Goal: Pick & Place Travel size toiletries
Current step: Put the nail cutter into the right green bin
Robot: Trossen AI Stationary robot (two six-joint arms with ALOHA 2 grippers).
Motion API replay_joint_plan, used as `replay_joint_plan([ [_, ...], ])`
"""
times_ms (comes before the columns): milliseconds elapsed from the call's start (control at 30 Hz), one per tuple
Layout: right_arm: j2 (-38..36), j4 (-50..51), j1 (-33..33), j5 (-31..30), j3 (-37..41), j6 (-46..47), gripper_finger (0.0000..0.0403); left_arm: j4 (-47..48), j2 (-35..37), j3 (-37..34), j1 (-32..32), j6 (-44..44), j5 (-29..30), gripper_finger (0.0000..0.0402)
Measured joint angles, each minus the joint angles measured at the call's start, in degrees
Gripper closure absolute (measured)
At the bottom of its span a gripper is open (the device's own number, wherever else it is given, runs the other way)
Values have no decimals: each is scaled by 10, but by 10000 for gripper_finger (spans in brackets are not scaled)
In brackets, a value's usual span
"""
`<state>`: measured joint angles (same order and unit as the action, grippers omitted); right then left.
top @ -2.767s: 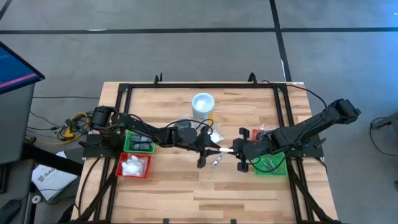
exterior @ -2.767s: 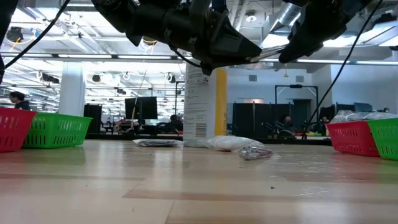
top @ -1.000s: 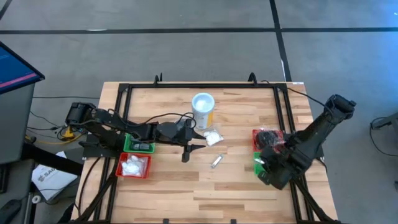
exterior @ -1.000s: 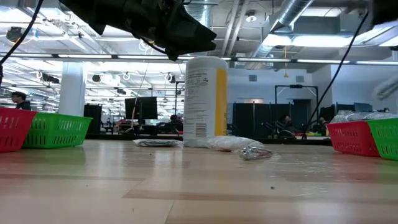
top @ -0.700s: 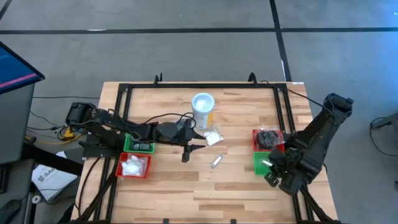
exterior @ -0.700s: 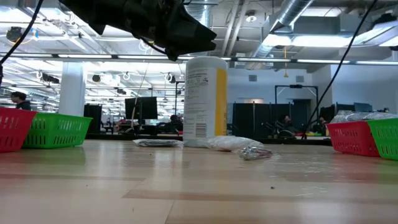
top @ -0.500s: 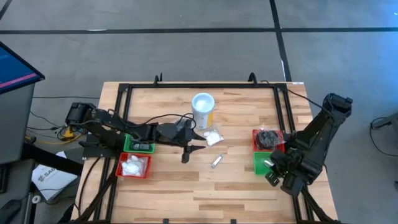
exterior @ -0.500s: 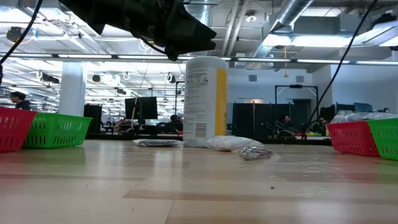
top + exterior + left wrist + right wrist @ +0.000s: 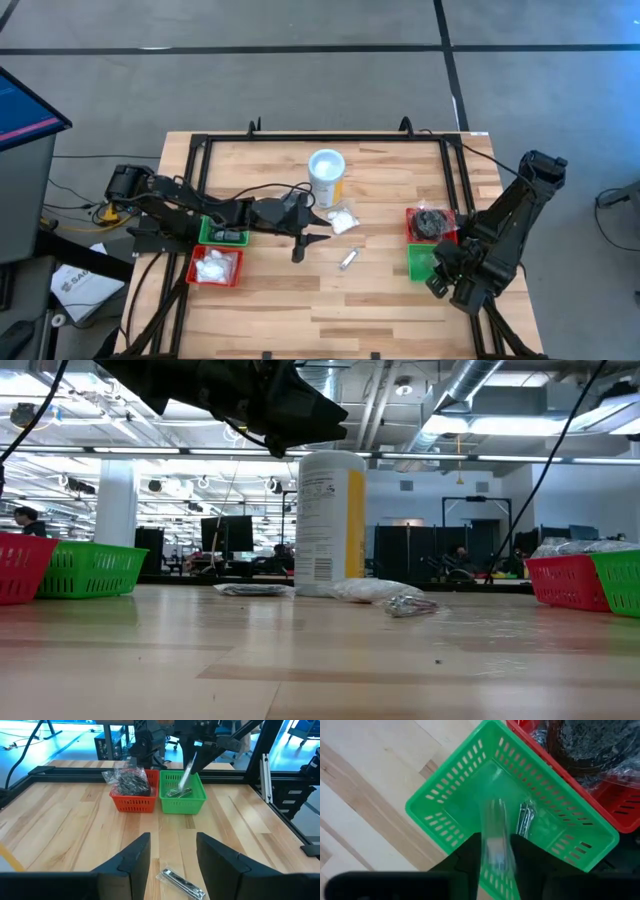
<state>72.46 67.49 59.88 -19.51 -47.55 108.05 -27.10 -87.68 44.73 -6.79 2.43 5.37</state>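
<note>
My right gripper (image 9: 433, 270) hangs over the right green tray (image 9: 437, 795) and is opening to let go of a thin silvery tube (image 9: 188, 771). More silvery tubes (image 9: 526, 817) lie in that tray. My left gripper (image 9: 172, 845) hovers open above the table's middle (image 9: 310, 238). One silvery tube (image 9: 347, 260) lies flat on the wood just beyond it. A white packet (image 9: 343, 220) rests beside the white canister (image 9: 326, 172). The right red tray (image 9: 430, 222) holds bagged black items. The left green tray (image 9: 222, 228) holds dark pieces, and the left red tray (image 9: 215, 267) holds white packets. My right gripper lets the silvery tube drop from between its two fingers (image 9: 472, 851), coming from above and pointing down. The tube is falling slanted below the fingers, with its lower end (image 9: 182, 784) over the green tray.
The tall canister (image 9: 330, 525) stands upright toward the table's far side, close behind my left arm. A black frame (image 9: 330, 138) borders the tabletop. Bare wood (image 9: 330, 310) stretches along the near side. Cables trail off the left edge.
My right gripper has moved a good way toward the table's near right corner, carrying the tube over the green tray, and has then held still and begun to open. My left arm has drawn back a little, open.
</note>
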Motion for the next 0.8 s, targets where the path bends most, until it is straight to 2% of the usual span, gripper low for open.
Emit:
replay_joint_plan([
  [400, 0, 21, -15, -41, 0, -5, 267, -4, 0, -10, 0, 11, 0, 253],
  [800, 0, 23, -68, -51, 0, -80, 244, -11, -23, -10, -6, 45, -2, 253],
])
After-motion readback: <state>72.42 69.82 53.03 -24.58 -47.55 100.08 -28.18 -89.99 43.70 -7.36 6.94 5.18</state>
